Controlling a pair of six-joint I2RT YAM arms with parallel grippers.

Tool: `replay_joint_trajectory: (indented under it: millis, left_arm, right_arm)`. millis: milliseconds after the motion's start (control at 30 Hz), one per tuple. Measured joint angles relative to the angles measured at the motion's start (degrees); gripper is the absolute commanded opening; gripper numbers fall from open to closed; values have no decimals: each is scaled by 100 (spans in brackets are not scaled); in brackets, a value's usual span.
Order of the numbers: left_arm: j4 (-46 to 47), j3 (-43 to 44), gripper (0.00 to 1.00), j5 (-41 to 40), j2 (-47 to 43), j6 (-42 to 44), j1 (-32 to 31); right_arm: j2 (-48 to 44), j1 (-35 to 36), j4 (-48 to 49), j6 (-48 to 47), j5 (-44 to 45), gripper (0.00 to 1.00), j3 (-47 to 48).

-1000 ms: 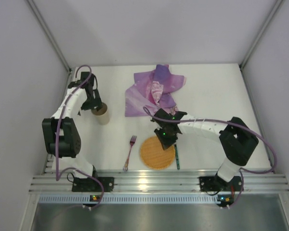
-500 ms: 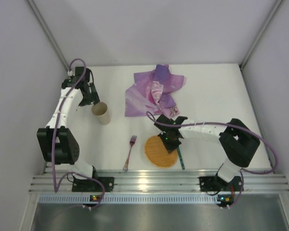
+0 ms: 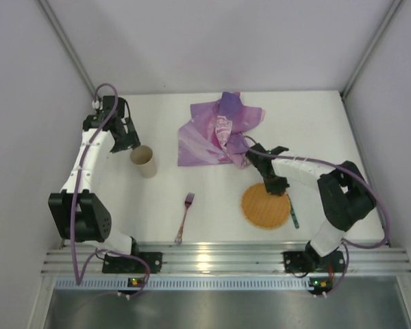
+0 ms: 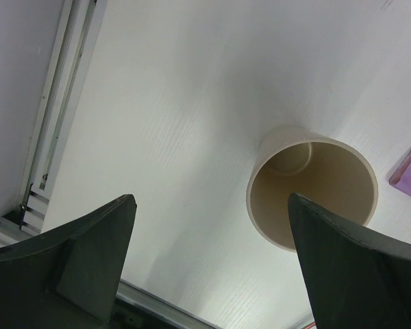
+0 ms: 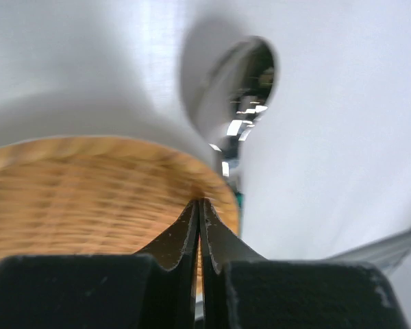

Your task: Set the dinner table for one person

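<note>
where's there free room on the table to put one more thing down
Bare table between fork and mat, by the near rail; also the far right corner beside the cloth, and the strip between cup and cloth. Crowded on the right, where cloth, mat and spoon sit close.

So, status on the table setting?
Left gripper open, beside cup. Right gripper shut on rim of woven plate. Dinner table: fork left of plate, spoon right. Crumpled purple cloth close behind.

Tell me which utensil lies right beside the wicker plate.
The green-handled spoon, lying along the right rim of the wicker plate. The fork lies by itself, well off to the plate's left.
</note>
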Motion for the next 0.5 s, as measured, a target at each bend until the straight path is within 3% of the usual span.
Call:
replay_joint_trajectory:
  millis: [233, 400, 433, 500]
  left_arm:
    - [-15, -9, 98, 57, -140, -26, -188]
    - [-57, 103, 98, -85, -177, -306, -1115]
    - [-68, 164, 98, -92, -160, -356, -1397]
    - [-20, 271, 98, -28, -111, -466, -1904]
  right_arm:
    - [101, -1130, -619, 151, 850, 0, 339]
    - [109, -1502, -940, 177, 1147, 0, 754]
    - [94, -1484, -981, 162, 1123, 11, 944]
    - [-39, -1377, -927, 72, 820, 54, 1360]
